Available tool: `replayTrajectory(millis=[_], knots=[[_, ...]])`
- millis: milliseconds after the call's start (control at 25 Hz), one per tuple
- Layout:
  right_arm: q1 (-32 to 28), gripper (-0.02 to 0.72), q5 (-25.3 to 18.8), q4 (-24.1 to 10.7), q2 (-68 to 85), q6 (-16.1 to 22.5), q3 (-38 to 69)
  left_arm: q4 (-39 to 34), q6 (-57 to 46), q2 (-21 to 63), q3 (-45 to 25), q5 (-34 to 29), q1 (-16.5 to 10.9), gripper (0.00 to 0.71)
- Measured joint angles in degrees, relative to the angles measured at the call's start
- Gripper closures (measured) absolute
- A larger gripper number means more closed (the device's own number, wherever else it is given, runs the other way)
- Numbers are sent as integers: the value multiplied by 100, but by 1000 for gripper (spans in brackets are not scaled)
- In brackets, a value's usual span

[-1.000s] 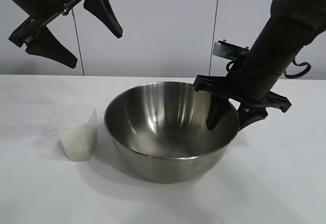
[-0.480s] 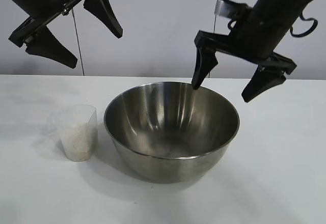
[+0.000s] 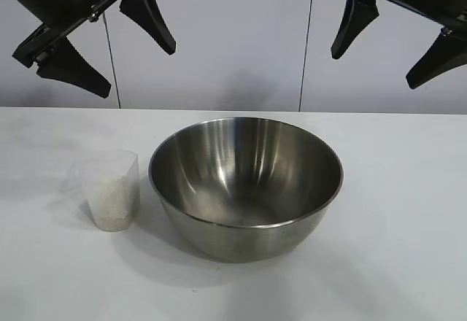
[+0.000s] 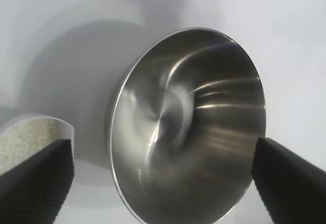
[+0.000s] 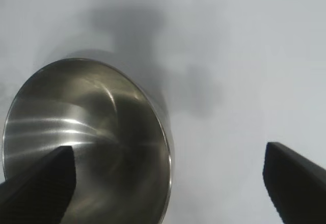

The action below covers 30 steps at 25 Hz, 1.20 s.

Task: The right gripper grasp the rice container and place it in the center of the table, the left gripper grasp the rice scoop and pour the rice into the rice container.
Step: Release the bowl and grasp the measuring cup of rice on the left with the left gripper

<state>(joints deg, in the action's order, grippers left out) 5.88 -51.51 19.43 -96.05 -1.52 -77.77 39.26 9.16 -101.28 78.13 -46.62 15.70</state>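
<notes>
the right gripper, fingers spread wide and empty, has risen clear of the bowl, which it straddled at the rim a second ago; the bowl now sits well below and to its left on the table. the left gripper, also spread and empty, hangs unmoved above the scoop of rice, just left of the bowl.
</notes>
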Motion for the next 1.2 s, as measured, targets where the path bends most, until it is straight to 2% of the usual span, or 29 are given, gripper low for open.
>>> replayTrajectory(millis=[80, 160, 280, 400, 520, 600, 760, 880, 1080, 1200], knots=[[0, 9, 12, 2, 0, 0, 0, -60, 151, 22, 49, 138, -39, 28], [0, 9, 12, 2, 0, 0, 0, -469, 233, 137, 49, 562, -70, 28], [0, 9, 6, 2, 0, 0, 0, -1320, 258, 490, -121, 1538, -77, 28], [0, 9, 12, 2, 0, 0, 0, -2101, 341, 962, -669, 2744, -88, 28], [0, 9, 12, 2, 0, 0, 0, -2689, 410, 1477, -1789, 4316, -88, 45], [0, 9, 17, 2, 0, -5, 0, -2934, 417, 1747, -2649, 5646, -88, 53], [0, 9, 22, 2, 0, -5, 0, -3057, 428, 1934, -4371, 8341, -88, 56], [0, 9, 22, 2, 0, -5, 0, -3071, 428, 1850, -5346, 9725, -88, 56], [0, 9, 22, 2, 0, -5, 0, -3084, 341, 1511, -6453, 10870, -88, 56], [0, 9, 22, 2, 0, -5, 0, -3160, 237, 1094, -6880, 11110, -88, 56]])
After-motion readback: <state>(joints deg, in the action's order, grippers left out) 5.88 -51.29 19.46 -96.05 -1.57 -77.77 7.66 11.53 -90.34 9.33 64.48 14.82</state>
